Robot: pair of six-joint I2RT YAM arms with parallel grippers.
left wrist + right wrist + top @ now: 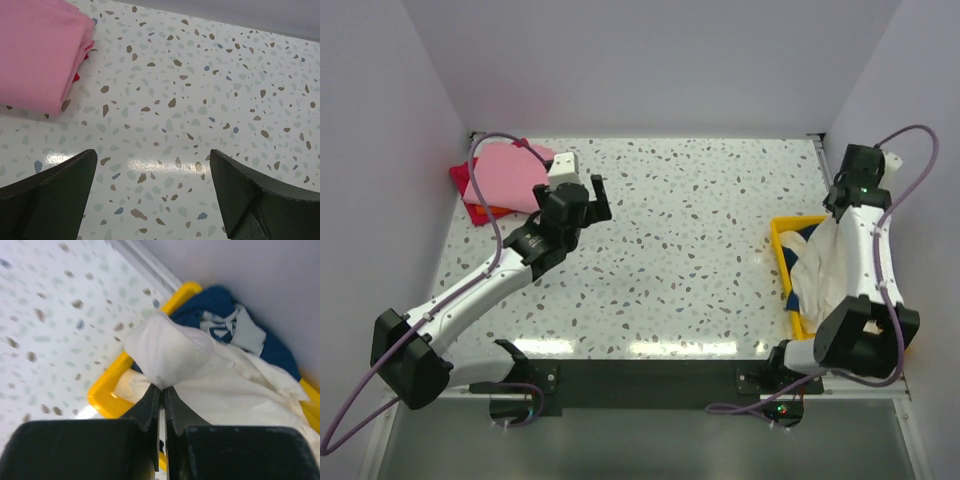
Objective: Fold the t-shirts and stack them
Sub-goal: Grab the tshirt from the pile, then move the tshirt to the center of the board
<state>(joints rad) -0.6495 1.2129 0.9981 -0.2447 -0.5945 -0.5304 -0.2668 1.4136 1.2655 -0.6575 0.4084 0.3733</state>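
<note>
Pickup step: pinches cream t-shirt (pixel 170 352) in yellow tray (pixel 106 389) with right gripper (pixel 161 390). Holds left gripper (pixel 152 172) wide (empty) near folded pink t-shirt (pixel 35 55). Next, probably: lift clear, spread flat.

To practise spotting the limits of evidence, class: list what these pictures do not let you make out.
- Print on the navy t-shirt: right wrist view, blurred, part-covered by the cream t-shirt.
- The red t-shirt and orange t-shirt: top view, mostly beneath the pink t-shirt.
- The yellow tray, right side: top view, behind the right arm.
</note>
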